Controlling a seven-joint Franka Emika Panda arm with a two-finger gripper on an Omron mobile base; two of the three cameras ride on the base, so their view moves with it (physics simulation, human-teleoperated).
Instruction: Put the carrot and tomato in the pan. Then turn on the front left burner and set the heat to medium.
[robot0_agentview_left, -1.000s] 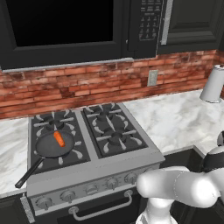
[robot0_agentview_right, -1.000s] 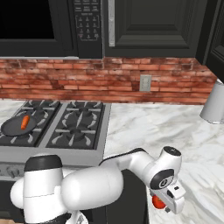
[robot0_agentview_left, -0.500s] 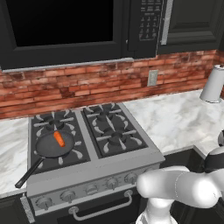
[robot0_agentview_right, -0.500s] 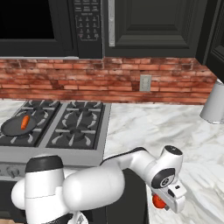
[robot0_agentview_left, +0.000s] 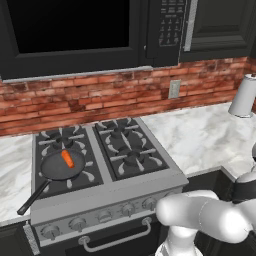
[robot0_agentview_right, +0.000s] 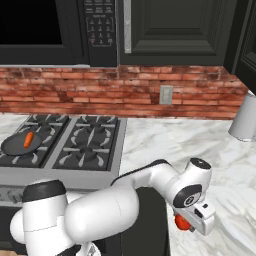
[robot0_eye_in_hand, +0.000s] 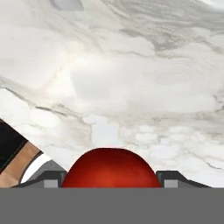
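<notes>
Marble counter (robot0_agentview_right: 210, 145), no legible writing, tomato (robot0_eye_in_hand: 110, 168)

The tomato (robot0_eye_in_hand: 111, 168) between the tips of the claw (robot0_agentview_right: 192, 226) has a smooth red skin with a soft sheen. Under and all around the claw, the counter (robot0_eye_in_hand: 131, 78) looks like polished white marble with grey veining. Well off to the claw's left, the stove (robot0_agentview_left: 107, 197) has a brushed steel front and dull black cast-iron grates. On it the pan (robot0_agentview_left: 61, 167) is matt black, and the carrot (robot0_agentview_left: 67, 158) in it is smooth, flat orange. Behind the counter, the wall (robot0_agentview_right: 125, 90) is rough red brick with pale mortar. Above, the cabinets (robot0_agentview_right: 175, 30) are dark with a satin finish.
</notes>
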